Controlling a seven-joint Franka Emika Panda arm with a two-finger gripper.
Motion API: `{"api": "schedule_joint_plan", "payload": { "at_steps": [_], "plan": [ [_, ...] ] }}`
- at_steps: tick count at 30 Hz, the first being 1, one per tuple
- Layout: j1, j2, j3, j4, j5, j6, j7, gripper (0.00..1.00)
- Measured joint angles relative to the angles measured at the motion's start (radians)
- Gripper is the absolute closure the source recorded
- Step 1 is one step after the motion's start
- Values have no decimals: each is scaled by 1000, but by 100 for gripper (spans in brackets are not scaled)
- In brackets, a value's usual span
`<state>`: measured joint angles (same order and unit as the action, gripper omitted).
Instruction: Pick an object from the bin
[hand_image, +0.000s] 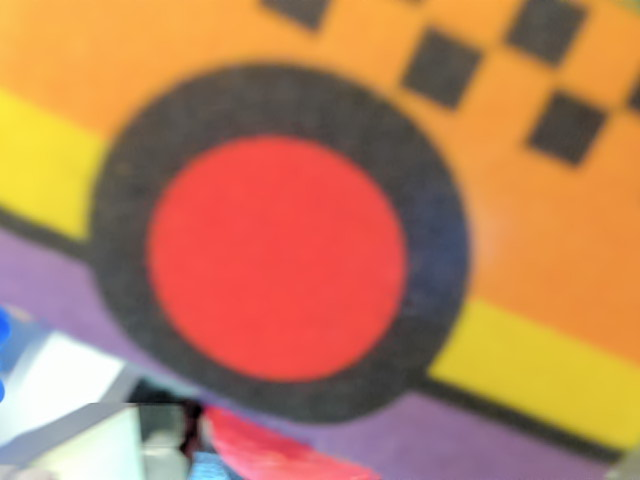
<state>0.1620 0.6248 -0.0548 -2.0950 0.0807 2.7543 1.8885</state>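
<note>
orange printed toy (300, 200) with 1 red wheel (277, 258) fills the blurred wrist view, very close. a finger seen at lower left; grip state cannot be told. risk: blind closure slipping off its flat face.

Printed panel (300, 200) fills the wrist view, out of focus: flat, matt, smooth-looking colour fields, like printed card or plastic; material cannot be told. Red object (265, 450) at bottom edge: blurred, texture cannot be told. Pale grey-white piece (60, 400) at lower left: smooth, faint sheen, plastic-like.
</note>
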Motion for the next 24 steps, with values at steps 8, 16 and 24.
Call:
{"api": "schedule_joint_plan", "payload": {
  "at_steps": [8, 16, 24],
  "plan": [
    [0, -8, 0, 5, 0, 3, 0, 100],
    [0, -14, 0, 5, 0, 3, 0, 100],
    [0, -16, 0, 4, 0, 2, -1, 100]
  ]
}}
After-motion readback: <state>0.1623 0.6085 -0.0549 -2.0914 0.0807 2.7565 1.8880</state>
